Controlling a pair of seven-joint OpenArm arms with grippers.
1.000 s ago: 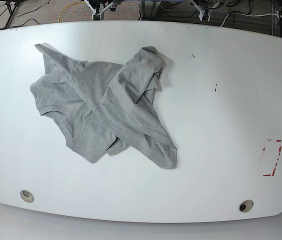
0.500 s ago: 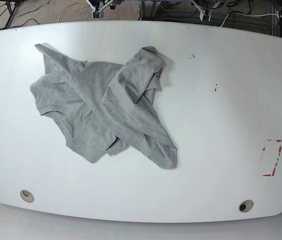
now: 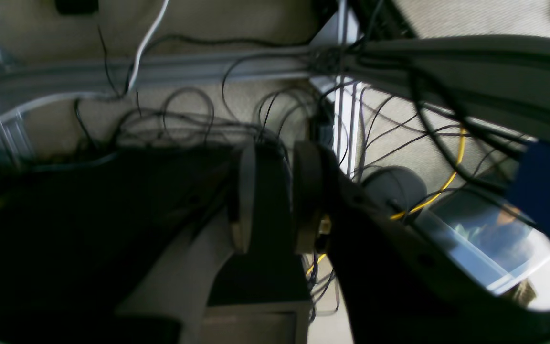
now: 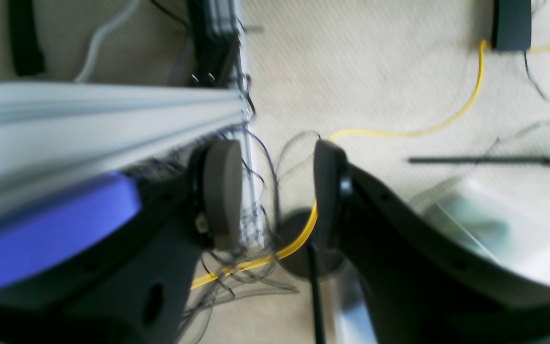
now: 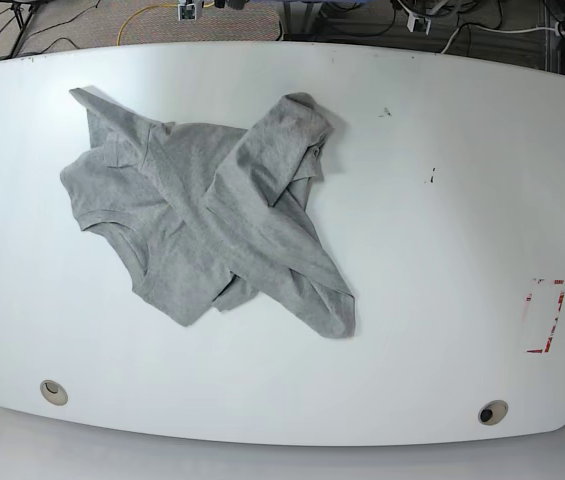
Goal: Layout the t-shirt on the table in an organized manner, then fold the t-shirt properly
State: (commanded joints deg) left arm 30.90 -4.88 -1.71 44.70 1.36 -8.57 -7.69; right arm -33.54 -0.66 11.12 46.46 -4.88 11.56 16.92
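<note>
T-shirt (image 5: 197,200) lay crumpled on the white tabletop (image 5: 442,370), left half of the base view, plain grey side showing. Collar edge faced the lower left of that view; one sleeve-like corner pointed to the upper left, a folded lobe stood out at the top, and a long flap ran down to the lower right. Grommet hole (image 5: 54,392) sat below it near the corner; red-and-white tape mark (image 5: 546,316) well apart on the far right.

Left pincer (image 3: 270,200): fingers apart, nothing between them, above cables and a metal frame (image 3: 160,71). Right pincer (image 4: 275,196): fingers apart too, over floor and yellow cable (image 4: 399,133). Both were off past the tabletop's top edge in the base view, neither touching the shirt. Shirt was out of both wrist views.
</note>
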